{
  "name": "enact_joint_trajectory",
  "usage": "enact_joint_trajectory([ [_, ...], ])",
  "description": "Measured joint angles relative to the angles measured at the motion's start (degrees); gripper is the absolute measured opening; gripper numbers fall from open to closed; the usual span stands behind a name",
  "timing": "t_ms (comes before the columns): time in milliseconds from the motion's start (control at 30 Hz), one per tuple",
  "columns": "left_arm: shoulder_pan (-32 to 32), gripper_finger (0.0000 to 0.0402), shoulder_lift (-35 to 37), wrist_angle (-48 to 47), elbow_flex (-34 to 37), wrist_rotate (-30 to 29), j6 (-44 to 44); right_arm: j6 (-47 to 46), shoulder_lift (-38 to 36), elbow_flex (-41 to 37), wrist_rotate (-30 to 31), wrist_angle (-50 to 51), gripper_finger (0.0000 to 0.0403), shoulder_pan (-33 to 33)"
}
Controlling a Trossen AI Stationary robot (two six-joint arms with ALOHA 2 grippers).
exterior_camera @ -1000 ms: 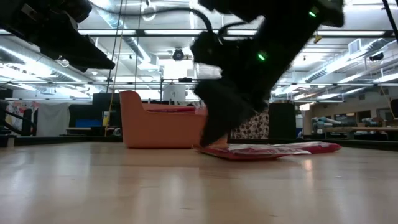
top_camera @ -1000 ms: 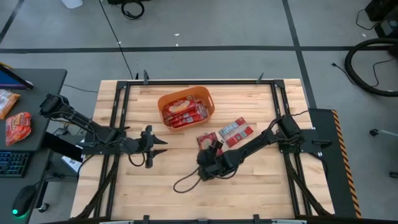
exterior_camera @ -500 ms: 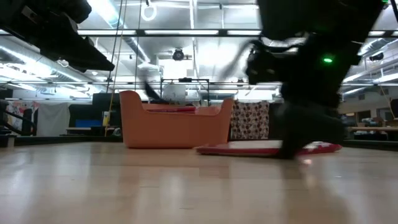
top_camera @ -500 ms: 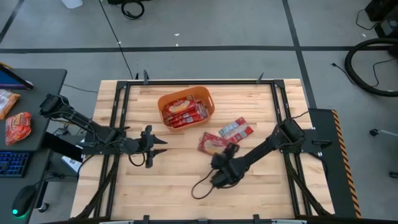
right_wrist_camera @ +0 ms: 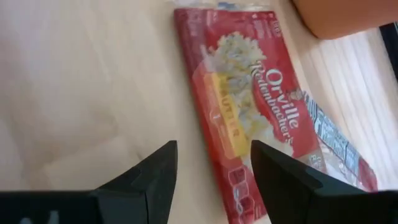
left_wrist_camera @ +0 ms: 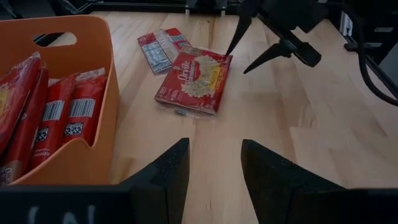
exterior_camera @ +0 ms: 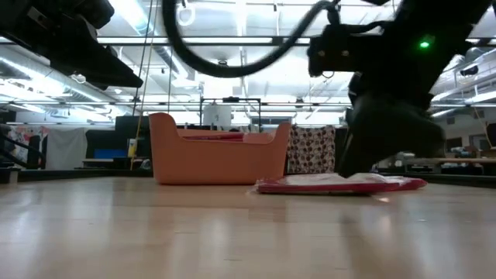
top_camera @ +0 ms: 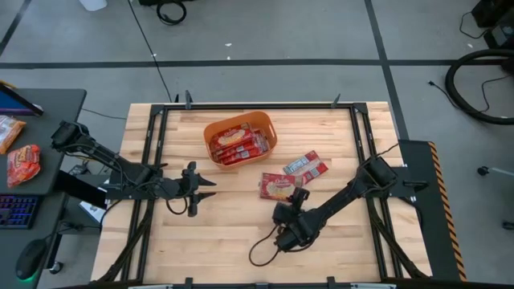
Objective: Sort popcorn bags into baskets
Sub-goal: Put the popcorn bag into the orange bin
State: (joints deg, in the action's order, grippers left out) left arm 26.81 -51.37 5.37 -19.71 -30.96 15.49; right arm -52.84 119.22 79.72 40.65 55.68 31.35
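You had one orange basket (top_camera: 239, 140) holding several popcorn bags (top_camera: 237, 144), two bags (top_camera: 293, 176) lay loose on the table (top_camera: 225, 241), and two hands showed.

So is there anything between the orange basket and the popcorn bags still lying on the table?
No, only bare wooden table. The high view shows an empty gap between the orange basket and the two popcorn bags lying outside it.

Bare wooden table (top_camera: 217, 233) lies open across the lower left and lower centre of the high view. Toward the upper centre, the orange plastic basket (top_camera: 239, 140) blocks passage; two flat red popcorn bags (top_camera: 280, 185) lie just right of it, with the right gripper (top_camera: 295, 195) hovering beside them.
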Motion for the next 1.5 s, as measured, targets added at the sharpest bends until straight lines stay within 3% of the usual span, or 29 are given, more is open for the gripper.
enact_joint_trajectory([
  [400, 0.00, 0.0151, 0.00, -0.07, -0.01, -0.02, 0.42, 4.97, -0.05, -1.25, -2.21, 8.60, 0.0209, 4.14],
  [700, 0.00, 0.0151, 0.00, -0.02, -0.01, -0.07, 0.83, 0.56, -0.07, -7.69, -2.14, 6.67, 0.0209, 3.94],
  [1300, 0.00, 0.0151, 0.00, -0.02, -0.01, -0.07, 0.70, 14.01, -0.07, -10.01, 10.68, -5.12, 0.0202, -4.07],
  [1500, -0.01, 0.0151, 0.00, -0.04, -0.01, -0.07, 0.70, 15.17, -0.07, -10.01, 11.85, -5.64, 0.0192, -6.94],
])
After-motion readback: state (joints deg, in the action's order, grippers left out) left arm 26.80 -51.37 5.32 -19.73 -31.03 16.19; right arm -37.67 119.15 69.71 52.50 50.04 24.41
